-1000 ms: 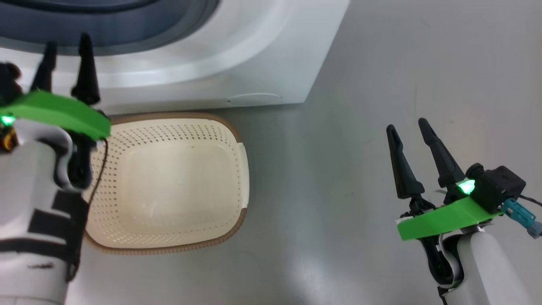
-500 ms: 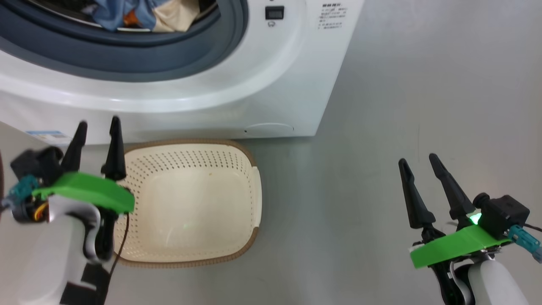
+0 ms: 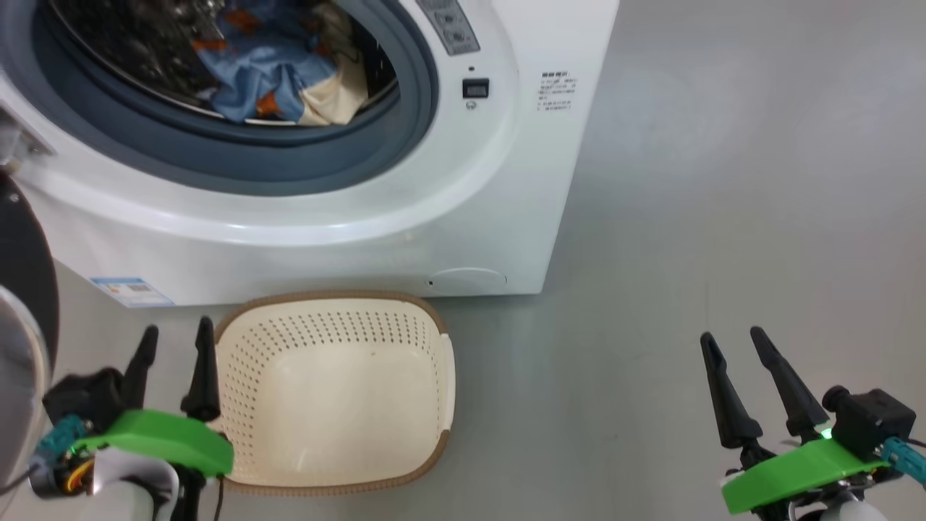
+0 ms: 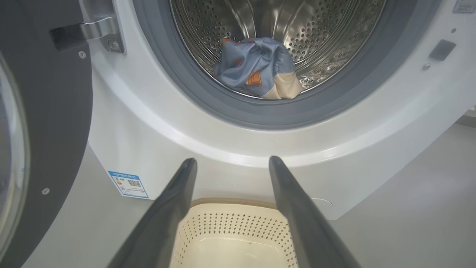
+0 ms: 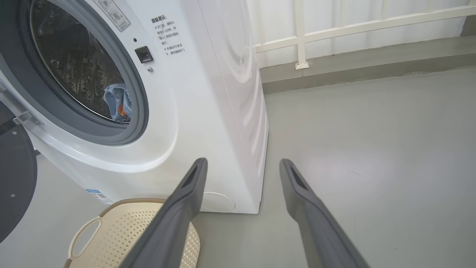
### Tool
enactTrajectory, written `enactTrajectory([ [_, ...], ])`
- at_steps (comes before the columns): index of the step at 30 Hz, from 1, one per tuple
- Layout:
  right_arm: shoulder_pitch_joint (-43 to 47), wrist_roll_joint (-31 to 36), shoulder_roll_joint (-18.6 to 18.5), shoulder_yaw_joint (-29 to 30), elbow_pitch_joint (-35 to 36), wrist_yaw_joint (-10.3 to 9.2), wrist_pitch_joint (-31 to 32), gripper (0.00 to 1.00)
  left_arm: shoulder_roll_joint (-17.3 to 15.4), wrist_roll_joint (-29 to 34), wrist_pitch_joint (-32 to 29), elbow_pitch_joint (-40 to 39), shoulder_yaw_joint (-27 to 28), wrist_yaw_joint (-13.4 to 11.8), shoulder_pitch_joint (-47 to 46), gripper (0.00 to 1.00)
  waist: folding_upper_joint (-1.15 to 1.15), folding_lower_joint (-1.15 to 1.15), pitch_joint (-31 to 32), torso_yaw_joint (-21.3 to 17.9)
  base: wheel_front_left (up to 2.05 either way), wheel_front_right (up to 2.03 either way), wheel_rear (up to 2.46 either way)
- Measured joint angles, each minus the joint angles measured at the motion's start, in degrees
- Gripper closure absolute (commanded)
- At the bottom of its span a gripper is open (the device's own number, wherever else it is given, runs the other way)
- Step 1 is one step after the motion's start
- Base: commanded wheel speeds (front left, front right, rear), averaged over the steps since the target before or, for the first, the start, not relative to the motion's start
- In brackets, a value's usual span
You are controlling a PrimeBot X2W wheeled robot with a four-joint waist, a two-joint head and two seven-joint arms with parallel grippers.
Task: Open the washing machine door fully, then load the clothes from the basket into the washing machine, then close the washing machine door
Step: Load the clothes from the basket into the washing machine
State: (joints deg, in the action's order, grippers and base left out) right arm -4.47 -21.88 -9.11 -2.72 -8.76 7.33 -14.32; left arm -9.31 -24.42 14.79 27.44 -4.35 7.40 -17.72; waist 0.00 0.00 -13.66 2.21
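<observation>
At the far left, the washing machine door [image 3: 29,268] stood swung open, its glossy black rim beside the cabinet. In the left wrist view its metal hinge [image 4: 95,29] joined it to the white front, and its clear glass bowl [image 4: 9,149] bulged at that view's left edge. Just right of the door, low in the head view, the left gripper [image 3: 178,325] hung with its two dark fingers spread wide and nothing between them, tips pointing toward the machine, near the basket's left side. A small blue label sticker [image 3: 130,291] sat at the lower left corner of the washing machine [image 3: 470,210].

Further right, the basket [image 3: 325,296] stood on the grey floor [image 3: 723,181], directly in front of the machine and close to its base, its cream smooth bottom showing bare. Above it, ringed by the grey-blue rubber seal [image 3: 289,159], the clothes [image 3: 264,72] lay in the steel drum [image 3: 123,43]: blue fabric with orange prints and a cream-white patch, bunched at the drum's bottom near the opening. Right of the opening, a small dark square [image 3: 475,87] and a block of fine print [image 3: 557,90] marked the white front.

Well apart at the right, the right gripper [image 3: 732,334] hovered over the floor, its fingers likewise held wide and gripping nothing. In the right wrist view a white railing [image 5: 334,26] ran behind the machine.
</observation>
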Motion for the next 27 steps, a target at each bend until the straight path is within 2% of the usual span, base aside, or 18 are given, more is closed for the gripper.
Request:
enactTrajectory([
  [27, 9.9, -1.63, -0.77, 3.24, 0.37, 0.0, 0.0, 0.0, 0.97, 3.23, -0.01, -9.71, 3.69, 0.0, 16.93, 0.0, 0.0, 0.0, 10.06, -0.28, 0.0, 0.0, 0.0],
])
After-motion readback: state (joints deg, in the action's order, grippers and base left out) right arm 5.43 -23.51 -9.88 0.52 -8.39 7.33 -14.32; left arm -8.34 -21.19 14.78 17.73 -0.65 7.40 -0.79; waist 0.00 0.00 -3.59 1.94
